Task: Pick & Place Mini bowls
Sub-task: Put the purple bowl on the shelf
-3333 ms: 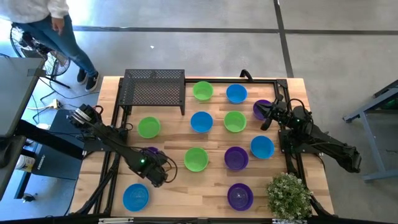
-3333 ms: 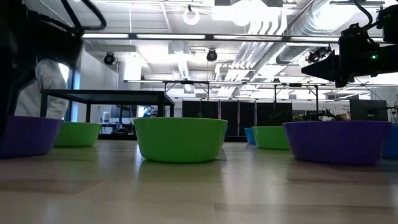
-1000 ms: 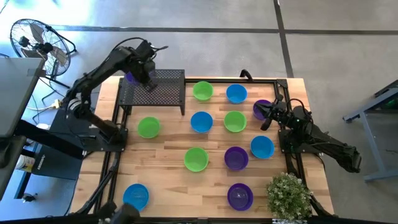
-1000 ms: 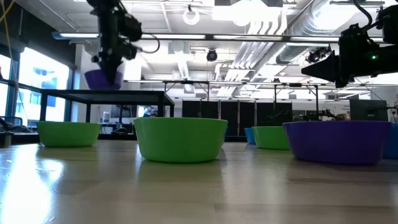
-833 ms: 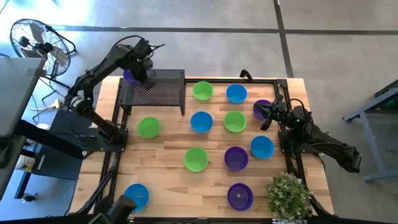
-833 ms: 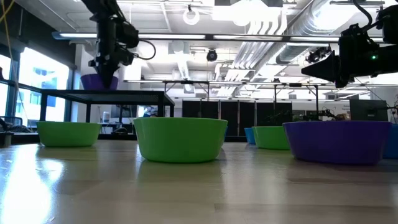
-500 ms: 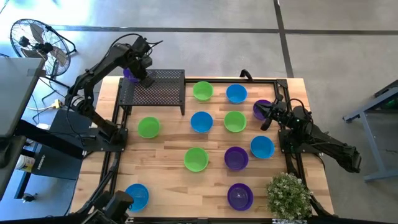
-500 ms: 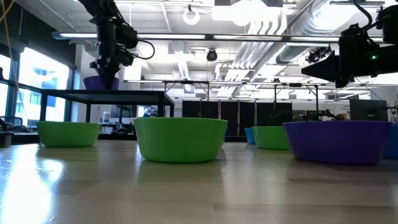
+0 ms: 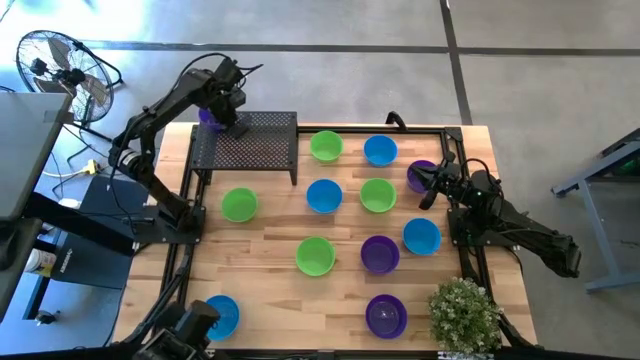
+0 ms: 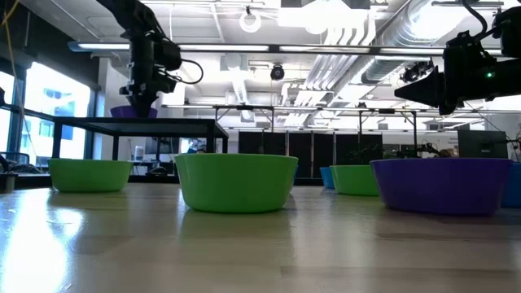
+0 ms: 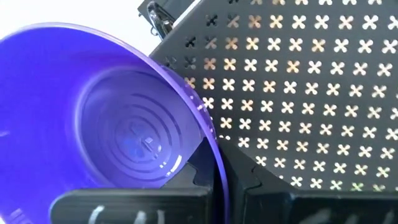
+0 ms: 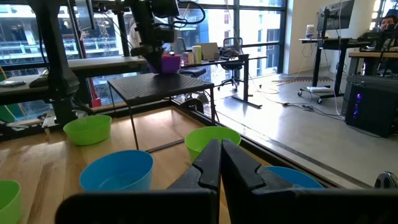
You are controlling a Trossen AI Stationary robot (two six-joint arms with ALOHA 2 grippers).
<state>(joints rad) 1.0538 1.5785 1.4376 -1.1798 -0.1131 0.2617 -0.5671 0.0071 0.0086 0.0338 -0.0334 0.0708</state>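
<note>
My left gripper is over the far left corner of the black mesh rack, shut on a purple mini bowl. The bowl's base is at the rack's top; whether it rests there I cannot tell. Several green, blue and purple mini bowls stand on the table on their bases, among them a green one and a blue one. My right gripper waits shut, level, at the table's right side. My left gripper pinches the purple bowl's rim, one finger inside the bowl and one outside. The fingers come from above, pointing steeply down. The bowl hangs below them, open side up, over the rack's far left corner.
A small potted plant stands at the near right corner. A purple bowl lies close beside my right gripper. A fan and a desk stand on the floor to the left, beyond the table.
My left gripper has carried the purple bowl toward the rack's far left corner and lifted it, from the table up to the level of the rack's top. It has closed on the bowl.
</note>
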